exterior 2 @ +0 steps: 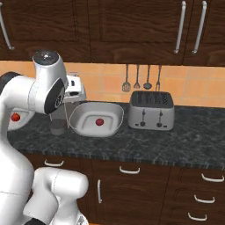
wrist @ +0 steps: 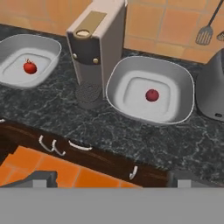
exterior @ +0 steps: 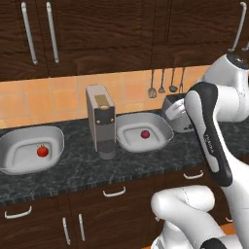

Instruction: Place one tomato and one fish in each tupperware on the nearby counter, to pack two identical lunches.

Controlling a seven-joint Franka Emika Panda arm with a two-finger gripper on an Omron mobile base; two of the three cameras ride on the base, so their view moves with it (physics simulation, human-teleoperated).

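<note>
Tupperware trays sit on the counter [wrist: 131,131] ahead of and below my claw [wrist: 111,180], one [wrist: 151,89] almost straight ahead and the other [wrist: 28,59] off to its left, with a coffee machine [wrist: 96,41] between them. Each already holds a tomato [wrist: 152,95] [wrist: 29,67]; I see no fish. My claw hangs wide open with nothing in it, well back from the counter edge. My worry is the next reach: the coffee machine stands just beside both trays, so a careless swing could clip it, and a dropped fish might knock a tomato out.
</note>
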